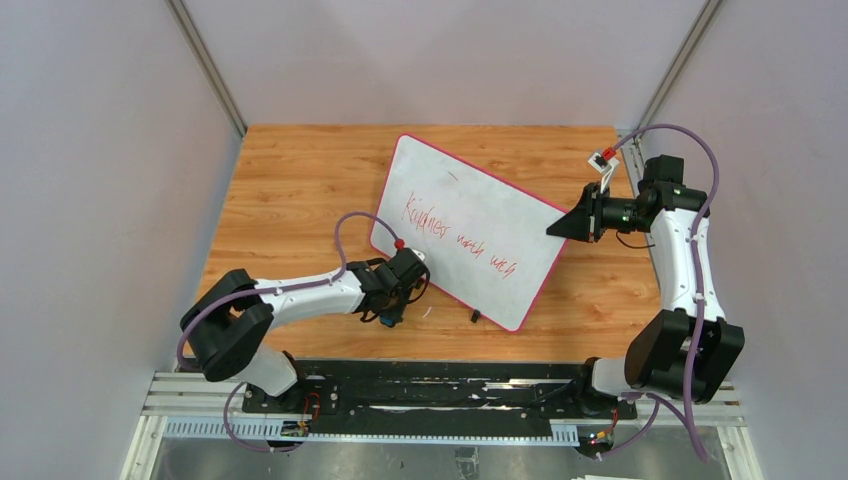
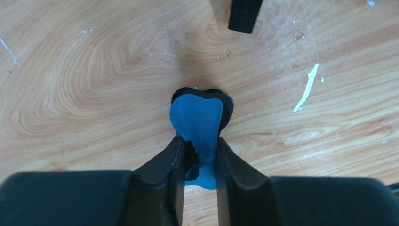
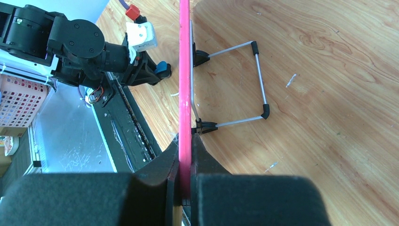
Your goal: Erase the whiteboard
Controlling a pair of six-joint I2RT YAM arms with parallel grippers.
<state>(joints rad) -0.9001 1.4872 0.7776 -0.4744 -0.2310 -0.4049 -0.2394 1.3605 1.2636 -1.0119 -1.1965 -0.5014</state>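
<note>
The whiteboard point(image 1: 470, 225) stands tilted on the wooden table, white with a pink-red rim and red writing across it. My right gripper point(image 1: 562, 227) is shut on its right edge; in the right wrist view the pink rim point(image 3: 185, 94) runs straight up from between the jaws of my right gripper point(image 3: 185, 162). My left gripper point(image 1: 390, 312) is near the board's lower left corner, on the table. In the left wrist view my left gripper point(image 2: 197, 146) is shut on the blue-and-black eraser point(image 2: 197, 117), which is squeezed between the fingers and rests against the wood.
The board's wire stand with black feet point(image 3: 244, 82) shows behind it. A black foot point(image 1: 475, 316) sits by the board's front corner. A white scrap point(image 2: 306, 87) lies on the wood. The black base rail point(image 1: 430, 395) runs along the near edge. Grey walls enclose the table.
</note>
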